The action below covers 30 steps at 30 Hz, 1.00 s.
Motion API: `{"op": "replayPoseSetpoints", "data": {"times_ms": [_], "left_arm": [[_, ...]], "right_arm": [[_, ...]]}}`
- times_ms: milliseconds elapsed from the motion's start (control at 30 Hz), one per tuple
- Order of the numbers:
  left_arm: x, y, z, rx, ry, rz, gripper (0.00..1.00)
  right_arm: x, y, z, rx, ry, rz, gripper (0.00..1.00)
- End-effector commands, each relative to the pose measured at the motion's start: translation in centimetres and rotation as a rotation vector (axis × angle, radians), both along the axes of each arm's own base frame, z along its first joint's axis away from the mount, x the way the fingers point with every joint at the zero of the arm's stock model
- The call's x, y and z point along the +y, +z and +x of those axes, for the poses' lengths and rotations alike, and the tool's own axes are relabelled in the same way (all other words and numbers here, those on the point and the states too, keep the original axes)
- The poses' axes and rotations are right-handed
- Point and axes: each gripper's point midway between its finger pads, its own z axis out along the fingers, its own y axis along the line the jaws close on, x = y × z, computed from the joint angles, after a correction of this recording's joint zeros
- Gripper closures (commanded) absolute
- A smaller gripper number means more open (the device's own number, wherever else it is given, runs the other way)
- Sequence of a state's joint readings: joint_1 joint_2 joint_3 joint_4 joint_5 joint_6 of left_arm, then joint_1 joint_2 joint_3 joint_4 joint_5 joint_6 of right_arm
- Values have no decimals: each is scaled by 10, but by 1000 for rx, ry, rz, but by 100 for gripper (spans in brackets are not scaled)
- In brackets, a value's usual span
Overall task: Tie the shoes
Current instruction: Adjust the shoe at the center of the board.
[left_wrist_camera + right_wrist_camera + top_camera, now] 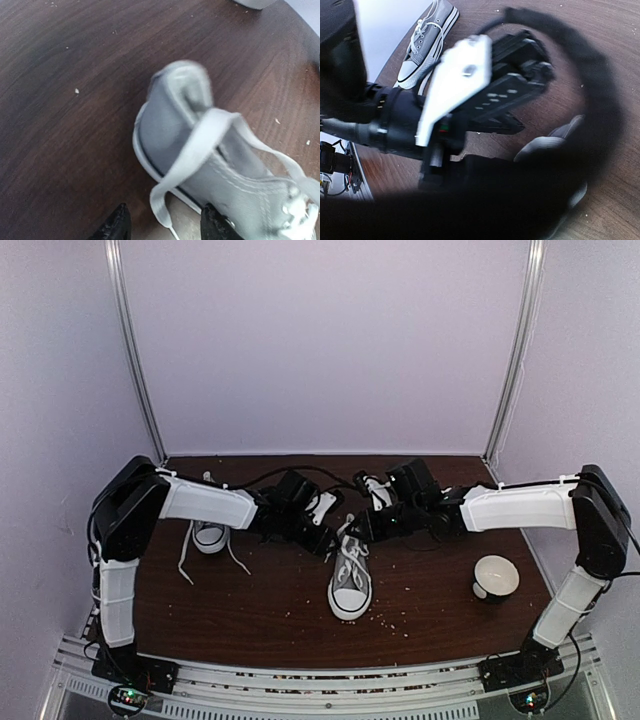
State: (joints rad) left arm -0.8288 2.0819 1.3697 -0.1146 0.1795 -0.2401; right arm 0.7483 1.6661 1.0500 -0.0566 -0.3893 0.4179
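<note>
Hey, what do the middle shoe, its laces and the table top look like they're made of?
Shoe: grey woven cloth, likely canvas, matte, with stitching lines; sole edge white, probably rubber.
Laces: flat white fabric tape, soft and limp.
Table: dark brown wood or wood-look laminate, slight sheen, grain streaks visible.

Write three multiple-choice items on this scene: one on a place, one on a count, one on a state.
1. The white cup stands: A. right of the middle shoe; B. between the shoes; C. against the back wall.
2. Shoes on the table: A. one; B. two; C. three.
3. The left shoe's laces: A. tied in a bow; B. missing; C. trailing loose.
A: it stands far to that shoe's right. B: the top view shows a pair. C: strands sprawl on the wood.
</note>
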Motion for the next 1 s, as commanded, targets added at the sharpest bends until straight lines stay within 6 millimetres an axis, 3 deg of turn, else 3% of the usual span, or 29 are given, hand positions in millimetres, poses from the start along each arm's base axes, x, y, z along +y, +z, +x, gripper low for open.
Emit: {"op": "replayPoseSetpoints", "data": {"times_ms": [0,267,400,567,767,967], "left_arm": [[-7,-24,-4,53,-69,76,51],[10,-44,5,50,9,175,61],[3,-47,-1,68,-41,157,64],[-6,-37,-19,72,-122,118,64],[-19,-19,-62,58,-234,82,61],[-22,-14,-69,73,-235,57,59]], "right_arm": [[4,20,5,-32,11,47,100],[4,23,6,-33,19,55,100],[4,22,7,-28,22,54,100],[5,24,9,-29,20,55,100],[1,28,12,-36,7,45,100],[-6,25,13,-32,-8,37,100]]}}
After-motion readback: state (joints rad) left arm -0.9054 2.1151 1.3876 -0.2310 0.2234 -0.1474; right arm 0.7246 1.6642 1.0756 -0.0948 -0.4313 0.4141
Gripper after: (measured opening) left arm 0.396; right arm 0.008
